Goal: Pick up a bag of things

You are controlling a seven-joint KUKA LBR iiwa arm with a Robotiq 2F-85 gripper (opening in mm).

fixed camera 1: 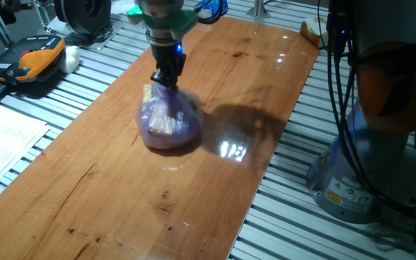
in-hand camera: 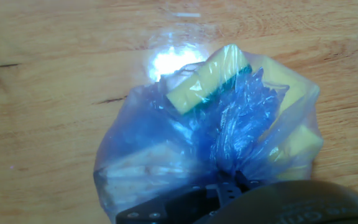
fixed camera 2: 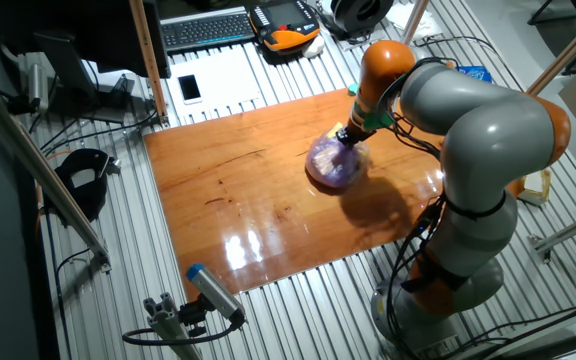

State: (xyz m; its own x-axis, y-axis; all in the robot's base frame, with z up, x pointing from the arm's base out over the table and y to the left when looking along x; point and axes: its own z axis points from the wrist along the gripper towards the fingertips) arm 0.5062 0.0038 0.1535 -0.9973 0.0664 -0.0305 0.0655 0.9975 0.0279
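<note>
Looking through the hand view first, I see one bag (in-hand camera: 229, 143) filling most of the picture: translucent purple-blue plastic, its gathered neck crinkled and running down into the dark gripper (in-hand camera: 229, 193) body at the bottom edge. Only this view shows the contents clearly, yellow blocks pressed against the plastic, one with a green edge. I count at least three yellow pieces; more may be folded behind. The fingertips themselves are hidden under the plastic here.

One fixed view gives me what the hand view cannot: the bag (fixed camera 1: 168, 119) sits on the board (fixed camera 1: 85, 195), and the gripper (fixed camera 1: 167, 78) comes straight down onto its top, fingers drawn narrow and pinching the gathered neck. The bag's base looks to be on the wood; I cannot tell whether it has lifted at all. An orange-and-black handset (fixed camera 1: 38, 56) lies well off the board, far from the bag.

The other fixed view alone shows the whole arm (fixed camera 2: 478, 150), one of them, arched over the board's (fixed camera 2: 228, 200) edge with the gripper (fixed camera 2: 351, 135) on the bag (fixed camera 2: 334, 162). Beyond the board from the bag I see one keyboard (fixed camera 2: 208, 28), one phone (fixed camera 2: 189, 88) and the handset (fixed camera 2: 286, 22).
</note>
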